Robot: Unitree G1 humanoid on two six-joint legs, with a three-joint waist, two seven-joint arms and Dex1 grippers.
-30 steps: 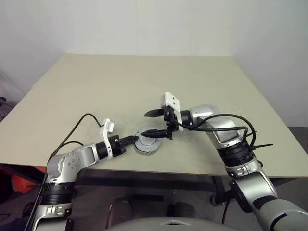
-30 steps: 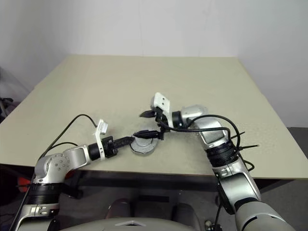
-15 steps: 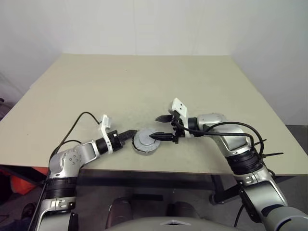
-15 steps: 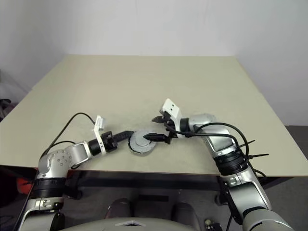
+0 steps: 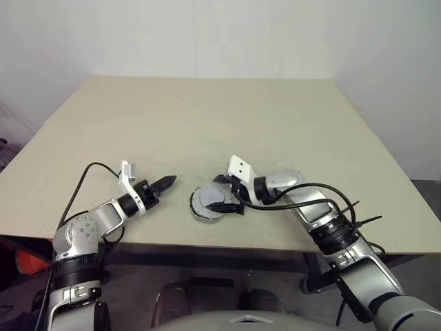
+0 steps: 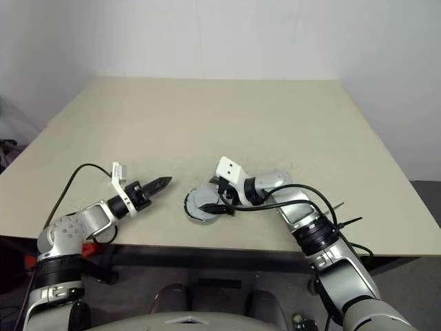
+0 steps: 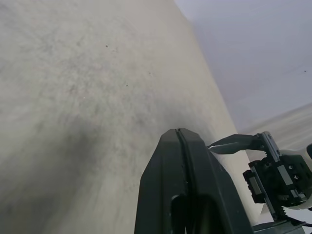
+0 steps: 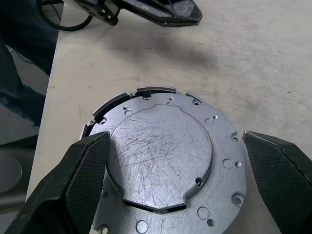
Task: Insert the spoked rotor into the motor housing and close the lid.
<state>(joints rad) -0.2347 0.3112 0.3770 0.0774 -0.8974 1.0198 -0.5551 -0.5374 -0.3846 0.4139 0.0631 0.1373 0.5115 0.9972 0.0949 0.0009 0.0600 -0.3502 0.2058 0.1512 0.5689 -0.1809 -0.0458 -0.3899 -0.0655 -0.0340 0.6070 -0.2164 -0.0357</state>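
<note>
scratched grey lid (image 8: 165, 161); beige table (image 5: 207, 117); black fingers (image 8: 83, 180)

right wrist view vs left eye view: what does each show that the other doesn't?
Right wrist view alone: the lid's scratched face, raised centre plate and screw holes, framed by the open right tool's fingers. Left eye view alone: the whole table, both arms, and the gap between the left tool and the assembly. Both: lid on the motor housing, the shut left tool and the right tool straddling the lid.

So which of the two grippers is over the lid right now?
The right gripper: its fingers stand open on either side of the lid. The left gripper is shut, off to the side above bare table.
</note>
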